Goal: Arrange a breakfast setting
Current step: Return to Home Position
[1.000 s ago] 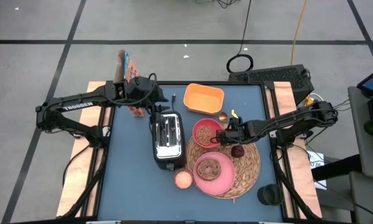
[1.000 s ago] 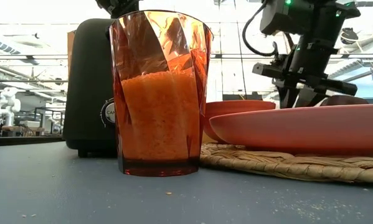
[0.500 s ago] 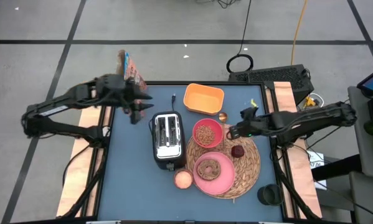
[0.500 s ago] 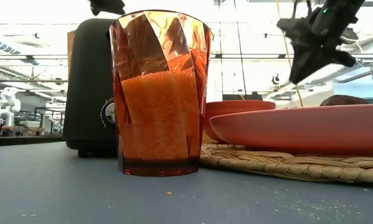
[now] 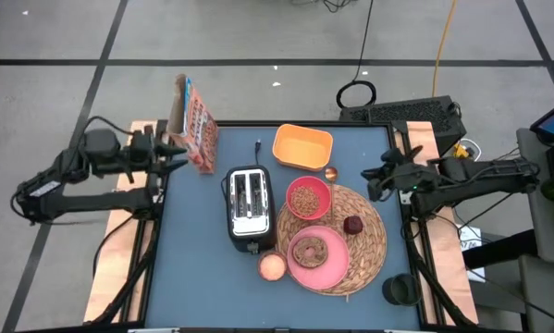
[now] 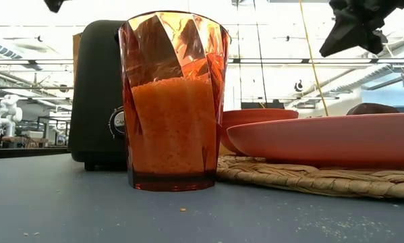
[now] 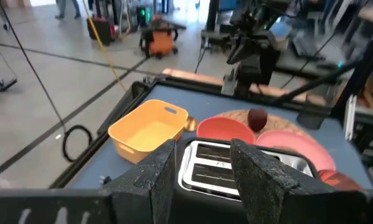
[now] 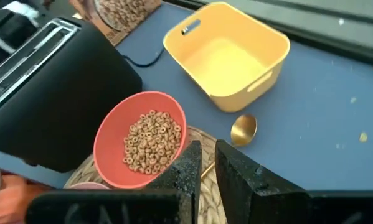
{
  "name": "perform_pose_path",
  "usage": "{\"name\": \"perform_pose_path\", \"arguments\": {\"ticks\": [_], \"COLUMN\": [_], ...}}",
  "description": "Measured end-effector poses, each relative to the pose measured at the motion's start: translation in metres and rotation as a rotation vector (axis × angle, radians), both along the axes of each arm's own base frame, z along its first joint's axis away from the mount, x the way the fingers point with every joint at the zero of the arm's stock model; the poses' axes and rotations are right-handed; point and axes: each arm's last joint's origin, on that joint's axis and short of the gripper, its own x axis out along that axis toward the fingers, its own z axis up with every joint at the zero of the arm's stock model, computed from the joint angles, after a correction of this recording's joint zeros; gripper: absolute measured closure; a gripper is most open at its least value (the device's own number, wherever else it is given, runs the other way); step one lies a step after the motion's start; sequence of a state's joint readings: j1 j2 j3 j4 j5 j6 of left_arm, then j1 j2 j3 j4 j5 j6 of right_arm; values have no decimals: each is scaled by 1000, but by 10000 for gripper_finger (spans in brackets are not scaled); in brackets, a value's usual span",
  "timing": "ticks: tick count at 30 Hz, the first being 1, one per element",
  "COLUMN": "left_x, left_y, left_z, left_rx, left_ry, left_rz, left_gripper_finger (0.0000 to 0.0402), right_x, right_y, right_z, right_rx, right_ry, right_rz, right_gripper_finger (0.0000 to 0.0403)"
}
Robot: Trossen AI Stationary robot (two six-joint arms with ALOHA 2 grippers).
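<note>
High view: toaster (image 5: 251,207) beside placemat (image 5: 372,242), tub (image 5: 302,146) behind

Overhead, table-level (close), two wrists

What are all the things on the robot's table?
Placemat: one, straw, right half of the table.
Plate: one, pink, on the placemat.
Ring bread: one, brown, on the plate.
Bowl: one, pink, holds cereal.
Fruit: one, dark red, on the placemat.
Toaster: one, black, table middle.
Tub: one, yellow, empty.
Spoon: one, gold, beside the tub.
Cup: one, orange, near the plate.
Cereal box: one, back left.
Left gripper: open, left edge.
Right gripper: nearly shut, empty, right edge.
</note>
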State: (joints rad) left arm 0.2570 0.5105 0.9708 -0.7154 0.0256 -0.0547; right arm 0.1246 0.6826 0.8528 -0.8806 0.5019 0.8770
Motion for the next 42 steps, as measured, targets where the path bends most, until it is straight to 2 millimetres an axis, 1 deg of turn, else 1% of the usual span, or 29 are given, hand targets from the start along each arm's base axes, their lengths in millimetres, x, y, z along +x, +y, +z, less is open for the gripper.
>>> {"name": "perform_pose_path", "arguments": {"ticks": [4,8,11,15,17,19,21,23,27,32,42], "left_x": [-10,-15,-19,-25,-23,-20,-16,-13,-7,3,20], "left_y": [-3,-5,-6,-7,-7,-6,-5,-4,-3,0,4], "left_z": [-38,-71,-86,-107,-112,-118,-118,-127,-134,-150,-191], "left_rx": [-14,1,32,24,14,1,11,-2,8,15,28], "left_ry": [-82,-153,-226,-249,-263,-229,-243,-218,-255,-286,-348], "left_rz": [-1,-4,-7,-6,-4,-3,-3,-1,-2,-3,-4], "left_gripper_finger": [243,243,243,243,243,243,243,243,243,243,243], "right_x": [-8,-15,-20,-26,-28,-30,-32,-33,-36,-39,-44], "right_y": [-1,-2,-2,-3,-3,-4,-4,-4,-4,-5,-5], "right_z": [4,7,9,11,12,13,14,14,15,16,17], "right_rx": [-54,-81,-87,-98,-101,-115,-131,-145,-156,-188,-190], "right_ry": [-6,-25,-45,-68,-79,-81,-81,-78,-84,-84,-105], "right_rz": [53,82,89,98,99,110,121,134,144,168,168], "right_gripper_finger": [365,365,365,365,365,365,365,365,365,365,365]}}
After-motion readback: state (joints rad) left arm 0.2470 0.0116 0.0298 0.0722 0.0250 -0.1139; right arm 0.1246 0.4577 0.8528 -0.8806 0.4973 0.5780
